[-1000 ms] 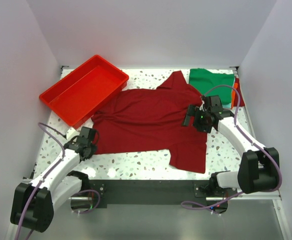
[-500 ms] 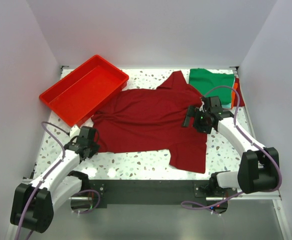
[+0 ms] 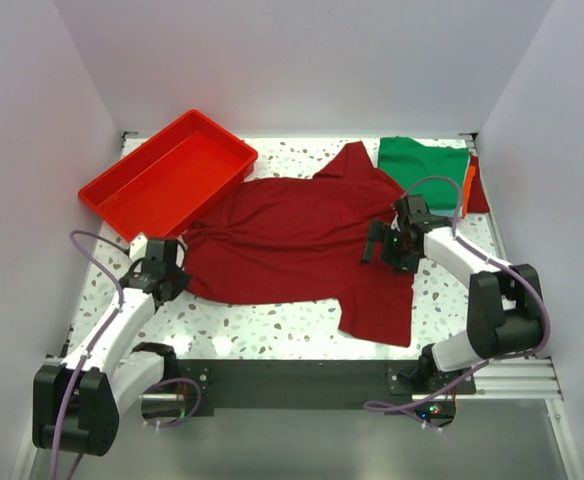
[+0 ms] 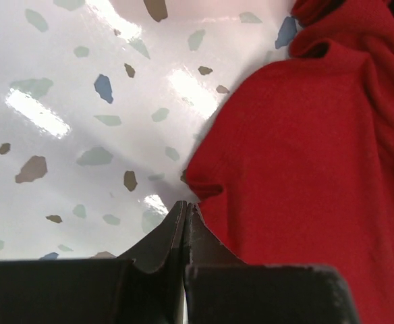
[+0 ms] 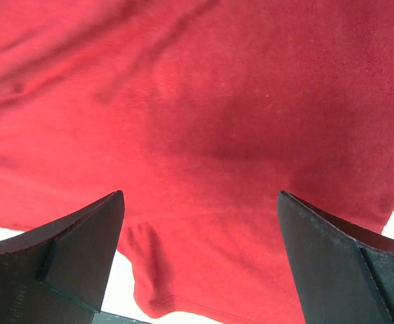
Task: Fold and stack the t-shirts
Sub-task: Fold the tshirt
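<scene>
The dark red t-shirt lies spread flat across the middle of the table. The green t-shirt lies folded at the back right, with orange and red cloth edges just right of it. My left gripper is shut on the dark red shirt's near left corner, and its tips are just above the table. My right gripper is wide open just above the shirt's right side. In its wrist view the gripper holds nothing and a hem corner shows below the fingers.
A bright red plastic tray stands at the back left, its near corner close to the shirt's left sleeve. White speckled tabletop shows left of the shirt and along the front edge. Walls close in on both sides.
My left gripper has moved back and to the left, along the shirt's left edge. My right gripper has lowered over the shirt, and its arm has drawn in.
</scene>
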`<state>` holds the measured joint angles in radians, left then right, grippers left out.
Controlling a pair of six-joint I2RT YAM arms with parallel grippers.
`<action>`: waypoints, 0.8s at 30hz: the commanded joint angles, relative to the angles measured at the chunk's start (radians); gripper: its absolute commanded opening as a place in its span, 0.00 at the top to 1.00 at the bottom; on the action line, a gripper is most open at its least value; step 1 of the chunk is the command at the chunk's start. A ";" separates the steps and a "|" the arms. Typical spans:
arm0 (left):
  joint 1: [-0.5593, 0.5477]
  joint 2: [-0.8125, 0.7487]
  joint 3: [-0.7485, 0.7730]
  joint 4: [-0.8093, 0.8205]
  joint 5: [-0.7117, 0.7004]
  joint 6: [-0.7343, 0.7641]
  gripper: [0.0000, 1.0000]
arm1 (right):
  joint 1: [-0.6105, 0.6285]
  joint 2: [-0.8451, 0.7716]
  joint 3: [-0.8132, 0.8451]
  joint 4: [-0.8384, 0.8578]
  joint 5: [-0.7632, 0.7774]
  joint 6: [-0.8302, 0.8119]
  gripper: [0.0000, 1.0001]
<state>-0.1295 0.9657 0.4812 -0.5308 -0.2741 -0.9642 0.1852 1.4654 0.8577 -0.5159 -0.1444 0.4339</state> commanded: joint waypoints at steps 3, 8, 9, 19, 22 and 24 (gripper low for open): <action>0.079 0.033 0.060 0.057 0.044 0.114 1.00 | 0.008 0.070 0.058 0.025 0.037 -0.015 0.02; 0.111 0.106 0.100 0.083 0.070 0.160 1.00 | 0.020 0.136 0.099 0.019 0.055 -0.018 0.02; 0.123 0.117 0.114 0.087 0.073 0.168 1.00 | 0.020 0.145 0.104 0.020 0.060 -0.020 0.02; 0.198 0.267 0.224 0.143 0.130 0.232 1.00 | 0.023 0.295 0.253 -0.013 0.078 -0.034 0.02; 0.212 0.301 0.261 0.144 0.130 0.254 1.00 | 0.025 0.341 0.309 -0.029 0.077 -0.034 0.02; 0.220 0.312 0.290 0.146 0.128 0.271 1.00 | 0.026 0.368 0.340 -0.042 0.075 -0.034 0.02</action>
<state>0.0723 1.2663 0.7052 -0.4397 -0.1444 -0.7433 0.2050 1.7981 1.1500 -0.5457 -0.0917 0.4206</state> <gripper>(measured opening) 0.013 0.981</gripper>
